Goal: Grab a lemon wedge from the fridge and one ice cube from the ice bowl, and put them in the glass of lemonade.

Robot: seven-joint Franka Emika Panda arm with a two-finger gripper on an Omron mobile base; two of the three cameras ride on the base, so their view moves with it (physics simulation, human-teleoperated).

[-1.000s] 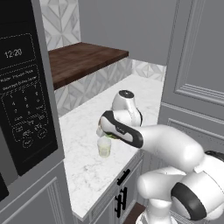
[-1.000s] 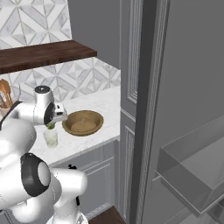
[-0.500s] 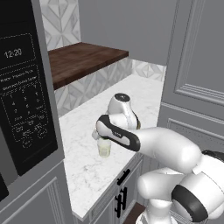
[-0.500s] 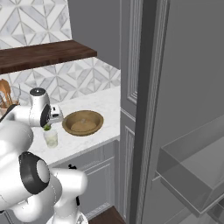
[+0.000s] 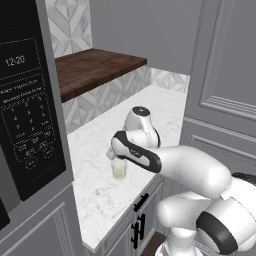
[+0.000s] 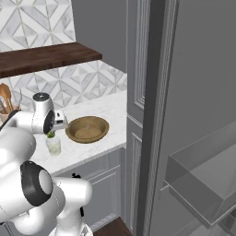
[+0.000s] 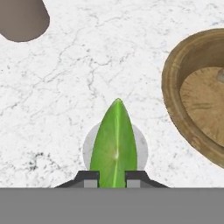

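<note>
The big dark fridge (image 6: 193, 115) stood at the side with its door swung open, so the trip to it looked finished. The white stone counter (image 5: 150, 107) held the other things of the job. The round wooden ice bowl (image 6: 87, 129) sat on the counter just beside the robot's hand, and I could not make out any ice cube in it, only a small pale bit at the edge of the hand view that was too cut off to name. The little glass of lemonade (image 6: 53, 145) stood on the counter near the bowl, right under the hand. The pincer (image 7: 112, 176) hung over the glass, and its two small tips were pressed onto the lemon wedge (image 7: 113, 144), pinching it between them. From the hand view the green-yellow wedge pointed over the round mouth of the glass, so it seemed lined up well. I thought the lemon part was almost done, because the wedge only had to be let go so it could drop into the drink. The ice part looked not yet begun. After the drop, the hand would need to go to the bowl, pick up one cube and bring it to the same glass.
</note>
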